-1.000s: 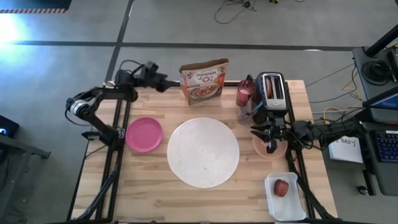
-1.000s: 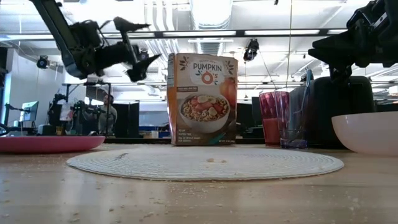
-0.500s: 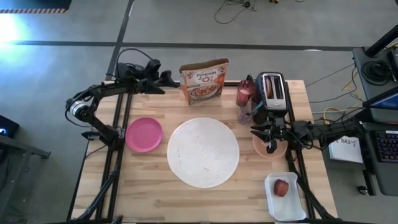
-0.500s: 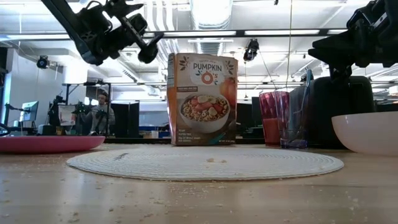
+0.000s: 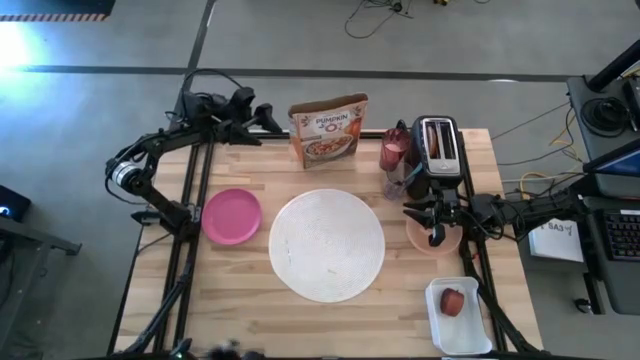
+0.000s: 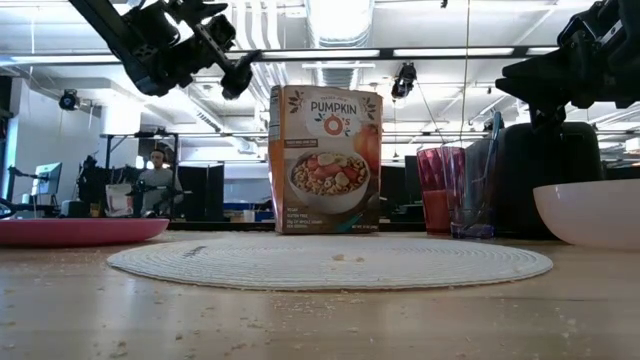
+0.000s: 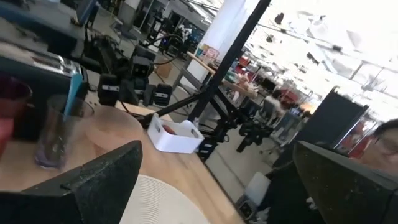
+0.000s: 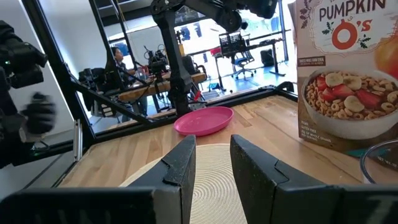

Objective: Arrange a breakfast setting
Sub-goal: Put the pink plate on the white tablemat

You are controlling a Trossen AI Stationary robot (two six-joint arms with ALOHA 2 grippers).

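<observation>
A large white placemat [image 5: 327,245] lies mid-table, with a magenta plate [image 5: 231,215] to its left. The cereal box [image 5: 328,130] stands upright at the far edge. Right of the box are a pink tumbler [image 5: 395,148] and a clear glass [image 7: 56,130] holding a teal-handled spoon [image 7: 73,93]. My left gripper [image 5: 264,116] hangs open and level in the air just left of the box, touching nothing. A peach bowl [image 5: 433,238] sits right of the white placemat. My right gripper [image 5: 437,234] waits above it, fingers a little apart and empty. A red fruit [image 5: 453,301] lies in a white tray [image 5: 458,338].
A dark toaster [image 5: 437,145] stands at the far right, behind the bowl. The arms' black frames run along both table sides. People sit in the room beyond [image 6: 155,175]. Bare wood shows near the front edge [image 5: 300,325].
My left gripper has risen, drifted a little toward the table's far edge beside the cereal box, and rolled about its own axis, staying open. Nothing on the table has moved.
</observation>
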